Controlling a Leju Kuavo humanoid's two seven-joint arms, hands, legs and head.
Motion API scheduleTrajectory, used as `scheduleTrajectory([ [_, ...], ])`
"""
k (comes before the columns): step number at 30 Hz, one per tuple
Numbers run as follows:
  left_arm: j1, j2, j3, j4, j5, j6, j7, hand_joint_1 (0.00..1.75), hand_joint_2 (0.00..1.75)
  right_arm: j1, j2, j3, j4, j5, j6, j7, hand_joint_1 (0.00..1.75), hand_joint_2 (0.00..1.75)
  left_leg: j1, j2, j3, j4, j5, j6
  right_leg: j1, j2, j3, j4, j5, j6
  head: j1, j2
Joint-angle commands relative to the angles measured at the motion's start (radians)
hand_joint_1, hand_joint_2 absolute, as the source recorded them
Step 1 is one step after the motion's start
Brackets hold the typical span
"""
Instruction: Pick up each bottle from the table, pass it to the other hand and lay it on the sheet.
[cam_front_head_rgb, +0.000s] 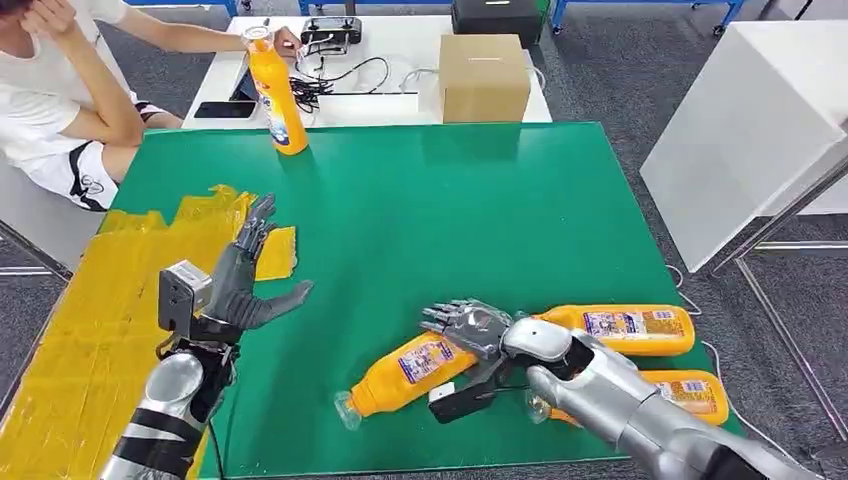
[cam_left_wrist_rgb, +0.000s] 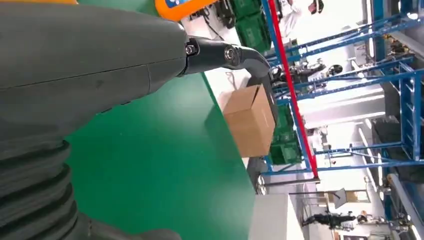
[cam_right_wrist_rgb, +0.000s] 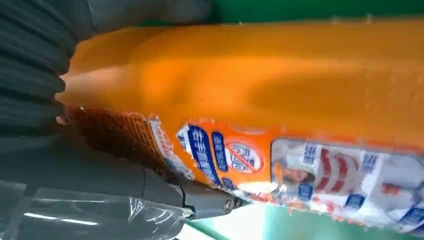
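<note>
Down low, right hand (cam_front_head_rgb: 470, 330) rests on lying orange bottle (cam_front_head_rgb: 405, 375), left hand (cam_front_head_rgb: 245, 285) spread

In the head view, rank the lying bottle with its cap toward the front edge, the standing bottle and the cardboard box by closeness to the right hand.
1. Lying bottle: under the right hand, near the table's front edge.
2. Cardboard box: on the white table beyond.
3. Standing bottle: far-left corner. Box and standing bottle are nearly tied.

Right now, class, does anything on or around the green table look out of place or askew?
One orange bottle stands upright at the green table's far edge, while three others lie on their sides near the right hand. The yellow sheet looks crumpled and uneven along its edge. Nothing appears spilled.
</note>
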Motion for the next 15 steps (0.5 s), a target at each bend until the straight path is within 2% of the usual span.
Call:
scheduleTrajectory([
  [1,-0.058,0.008,-0.034,0.092,0.005,0.003,0.001,0.0,1.75,-0.052,-0.036,0.103,0.1,-0.01,0.012,0.002,1.75,1.75,0.0,-0.001,0.002,-0.001,0.0,0.0,0.0,-0.002,0.002,-0.001,0.0,0.0,0.0,0.0],
  [5,-0.059,0.009,-0.038,0.091,0.005,0.002,0.001,0.0,1.75,-0.046,-0.03,0.098,0.107,-0.011,-0.005,0.027,1.75,1.75,0.0,-0.002,0.003,-0.001,0.0,-0.001,0.001,-0.003,0.004,-0.002,0.0,0.0,0.0,0.0],
  [8,-0.058,0.008,-0.042,0.088,0.006,0.003,0.001,0.0,1.75,-0.023,-0.012,0.072,0.124,-0.01,-0.076,0.053,1.75,1.75,0.0,-0.001,0.003,-0.001,0.0,-0.001,0.0,-0.002,0.003,-0.002,0.0,0.0,0.0,0.0],
  [10,-0.049,0.007,-0.041,0.075,0.006,0.004,0.001,0.0,1.75,0.024,0.026,-0.003,0.128,-0.013,-0.206,0.088,1.75,1.75,0.0,-0.001,0.004,-0.002,0.0,-0.001,0.0,-0.002,0.005,-0.002,0.0,0.0,0.0,0.0],
  [12,-0.034,0.006,-0.039,0.054,0.003,0.007,0.006,0.0,1.75,0.076,0.06,-0.077,0.114,-0.013,-0.284,0.123,1.75,1.75,0.001,0.0,0.003,-0.002,0.0,-0.001,0.001,-0.001,0.003,-0.002,0.0,0.0,0.0,0.0],
  [13,-0.005,0.004,-0.034,0.018,-0.009,0.012,0.017,0.0,1.75,0.163,0.108,-0.207,0.06,-0.02,-0.406,0.179,1.75,1.75,0.001,0.0,0.004,-0.002,0.0,-0.001,0.001,-0.001,0.004,-0.003,0.0,0.0,0.0,0.0],
  [15,0.023,0.004,-0.03,-0.018,-0.018,0.013,0.026,0.0,1.75,0.229,0.137,-0.285,-0.012,0.006,-0.416,0.193,1.75,1.75,0.001,0.001,0.003,-0.002,0.0,-0.001,0.001,0.0,0.003,-0.003,0.0,0.0,0.0,0.0],
])
